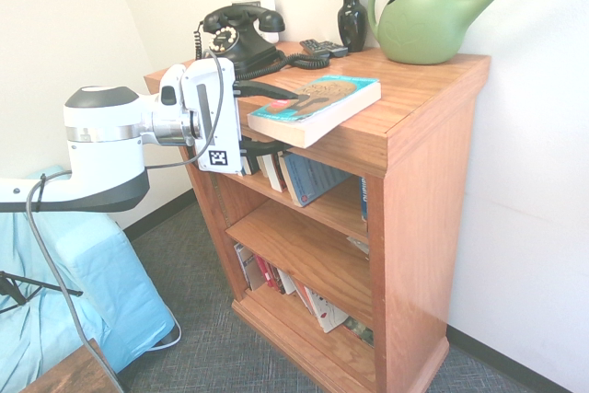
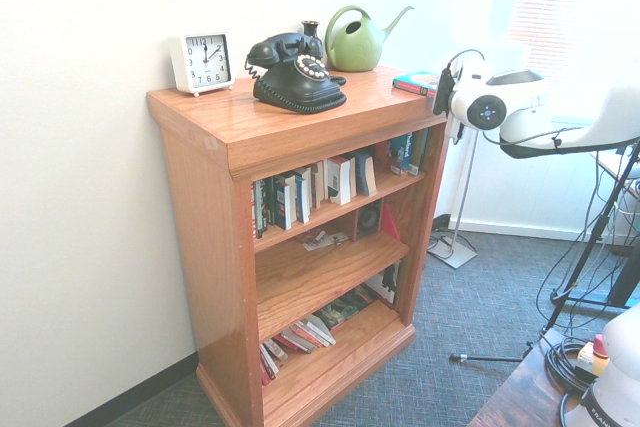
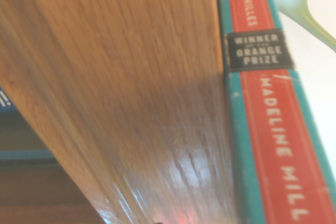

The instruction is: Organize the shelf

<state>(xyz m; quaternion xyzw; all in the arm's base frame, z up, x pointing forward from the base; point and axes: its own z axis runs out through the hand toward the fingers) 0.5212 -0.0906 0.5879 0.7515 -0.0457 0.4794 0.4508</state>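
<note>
A three-tier shelf point(image 1: 405, 126) of orange-brown wood stands on grey carpet against a white wall, its thick top overhanging the tiers below. On that top, a teal paperback point(image 1: 316, 109) lies flat at the front edge, one corner jutting past the overhang; its red spine point(image 3: 273, 129), seen close in the wrist view, carries a black "Winner Orange Prize" label and lies flush along the shelf's wood grain. Behind the paperback on the shelf top sit a black rotary telephone point(image 1: 237, 39) with its coiled cord, a small dark remote point(image 1: 323, 47), a black vase point(image 1: 352, 17) and a green watering can point(image 1: 433, 16) near the wall. The second exterior view adds a white square alarm clock point(image 2: 203, 62) at the shelf top's far corner from the paperback. The shelf's upper tier holds a row of upright and leaning books point(image 1: 299, 175); the middle tier is mostly bare with a few small items point(image 2: 325, 240); the bottom tier holds toppled books point(image 1: 304, 296). The white arm reaches toward the shelf's front at top height, its claw point(image 1: 270, 120) with fingers spread apart, the upper finger point(image 1: 267, 91) over the paperback's cover and the lower finger point(image 1: 262, 147) beneath the overhang, clamped on nothing.
</note>
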